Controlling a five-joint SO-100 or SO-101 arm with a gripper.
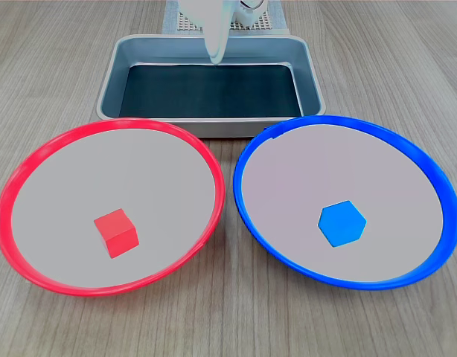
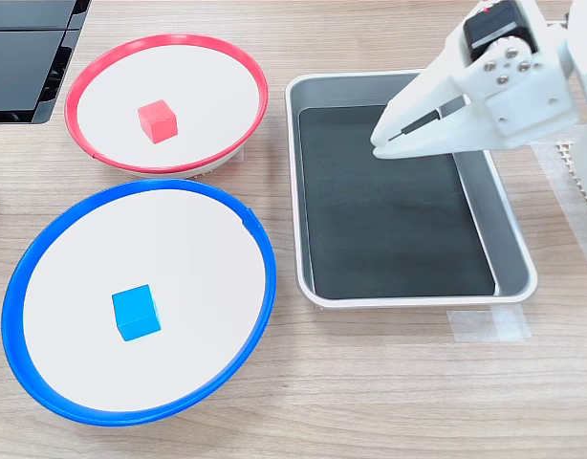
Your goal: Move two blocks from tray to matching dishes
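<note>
In both exterior views the red block (image 1: 115, 233) lies inside the red-rimmed dish (image 1: 35, 160), toward 6 o'clock of its centre in the first exterior view, and the blue block (image 2: 136, 312) rests in the blue-rimmed dish (image 2: 250, 234). The tray (image 2: 485, 172) holds nothing. Above it hangs the white gripper (image 2: 381, 142), jaws nearly closed, gripping nothing.

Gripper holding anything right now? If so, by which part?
Nothing held. The gripper hangs over the tray, jaws closed on nothing. The red block lies in the red dish, the blue block in the blue dish.
</note>
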